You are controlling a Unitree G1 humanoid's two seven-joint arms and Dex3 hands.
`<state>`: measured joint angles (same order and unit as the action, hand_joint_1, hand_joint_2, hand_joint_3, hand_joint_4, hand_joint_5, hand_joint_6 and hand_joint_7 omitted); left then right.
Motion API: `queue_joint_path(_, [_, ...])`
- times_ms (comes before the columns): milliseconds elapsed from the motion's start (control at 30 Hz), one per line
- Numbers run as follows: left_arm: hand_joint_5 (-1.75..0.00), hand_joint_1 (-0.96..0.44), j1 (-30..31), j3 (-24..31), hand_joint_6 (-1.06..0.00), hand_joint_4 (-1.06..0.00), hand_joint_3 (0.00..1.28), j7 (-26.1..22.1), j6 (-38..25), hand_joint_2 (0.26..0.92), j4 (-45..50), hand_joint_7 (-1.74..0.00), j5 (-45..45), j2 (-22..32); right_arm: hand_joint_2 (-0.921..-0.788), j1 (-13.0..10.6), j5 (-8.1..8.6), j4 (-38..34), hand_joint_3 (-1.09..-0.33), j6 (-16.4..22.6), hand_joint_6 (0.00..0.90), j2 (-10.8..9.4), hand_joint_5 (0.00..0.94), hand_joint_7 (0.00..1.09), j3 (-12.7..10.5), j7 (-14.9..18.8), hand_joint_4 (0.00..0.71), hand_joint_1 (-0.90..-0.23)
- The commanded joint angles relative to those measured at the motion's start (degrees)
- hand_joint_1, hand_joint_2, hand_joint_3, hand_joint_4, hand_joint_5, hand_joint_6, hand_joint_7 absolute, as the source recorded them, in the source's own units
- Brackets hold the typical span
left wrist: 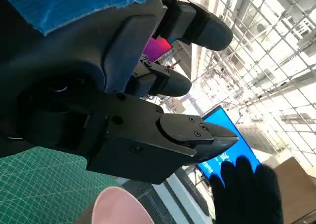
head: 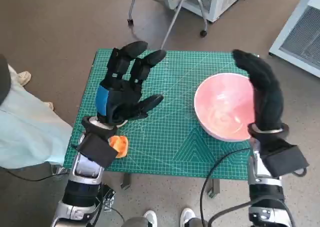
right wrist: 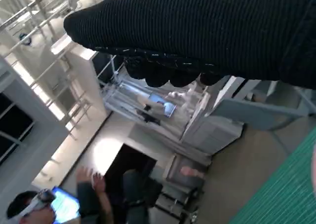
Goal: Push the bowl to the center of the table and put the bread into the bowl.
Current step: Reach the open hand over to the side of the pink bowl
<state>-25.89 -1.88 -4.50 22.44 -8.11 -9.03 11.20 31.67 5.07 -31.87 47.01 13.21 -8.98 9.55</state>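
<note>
Bowl [head: 225,112] sits right of bench [head: 170,142] centre. Right hand [head: 262,94] high above the bowl's right rim, holding nothing. Left hand [head: 125,84] spread, empty; bread [head: 119,144] beneath its wrist.

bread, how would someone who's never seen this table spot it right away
Find the green cutting mat covering the small table, then go to its near corner on the robot's left. There, half hidden under the left forearm, behind the left hand, lies the bread. It is small and orange, unlike the large pink bowl across the mat.
</note>
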Motion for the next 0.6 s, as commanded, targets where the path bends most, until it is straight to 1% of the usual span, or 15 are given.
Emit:
queue_joint_path(33, [-0.83, 0.01, 1.16, 0.32, -0.02, -0.05, 0.34, 0.32, 0.67, 0.754, 0.53, -0.95, 0.02, 0.23, -0.921, 0.14, 0.14, -5.33, -0.808, 1.96, 0.021, 2.97, 0.001, 0.78, -3.56, -1.95, 0.363, -0.584])
queue_joint_path(100, [-0.83, 0.01, 1.30, 0.46, -0.02, -0.05, 0.34, 0.30, 0.69, 0.756, 0.69, -0.95, 0.08, 0.31, -0.921, 0.23, -0.34, -7.05, -0.826, 2.29, 0.020, 3.85, 0.002, 0.78, -5.13, -3.91, 0.366, -0.576])
queue_joint_path(167, [-0.83, 0.00, 1.47, 0.60, -0.02, -0.05, 0.34, 0.33, 0.84, 0.758, 0.69, -0.95, 0.11, 0.39, -0.921, 0.33, -1.48, -8.84, -0.848, 2.24, 0.015, 4.66, 0.003, 0.79, -6.59, -6.80, 0.368, -0.567])
queue_joint_path(233, [-0.83, 0.00, 1.63, 0.71, -0.02, -0.06, 0.35, 0.39, 0.99, 0.761, 0.72, -0.95, 0.11, 0.43, -0.921, 0.61, -1.41, -10.76, -0.877, 1.94, 0.007, 4.99, 0.004, 0.81, -7.94, -8.99, 0.370, -0.555])
queue_joint_path(300, [-0.82, -0.01, 1.74, 0.82, -0.02, -0.06, 0.35, 0.45, 1.12, 0.764, 0.73, -0.95, 0.08, 0.47, -0.921, 0.94, -0.78, -13.09, -0.909, 1.85, 0.002, 5.20, 0.006, 0.83, -9.12, -10.57, 0.374, -0.543])
queue_joint_path(433, [-0.82, -0.02, 1.79, 0.96, -0.03, -0.06, 0.34, 0.70, 1.34, 0.769, 0.54, -0.94, -0.11, 0.51, -0.921, 1.89, 0.38, -19.02, -0.928, 1.84, 0.000, 5.56, 0.003, 0.85, -11.12, -12.79, 0.368, -0.542])
queue_joint_path(467, [-0.82, -0.02, 1.79, 0.97, -0.03, -0.06, 0.34, 0.78, 1.38, 0.770, 0.46, -0.94, -0.18, 0.52, -0.921, 2.35, 1.15, -21.11, -0.929, 1.54, 0.000, 5.63, 0.002, 0.85, -11.82, -12.95, 0.366, -0.542])
queue_joint_path(533, [-0.81, -0.03, 1.76, 0.98, -0.03, -0.06, 0.34, 0.90, 1.44, 0.772, 0.34, -0.94, -0.29, 0.52, -0.921, 3.28, 2.18, -25.02, -0.930, 1.06, -0.001, 5.83, 0.001, 0.85, -12.87, -13.22, 0.361, -0.545])
queue_joint_path(600, [-0.81, -0.03, 1.70, 0.97, -0.03, -0.06, 0.34, 0.99, 1.44, 0.776, 0.21, -0.94, -0.36, 0.48, -0.921, 4.19, 2.79, -28.85, -0.927, 0.41, -0.001, 6.06, 0.001, 0.83, -13.62, -13.63, 0.353, -0.551])
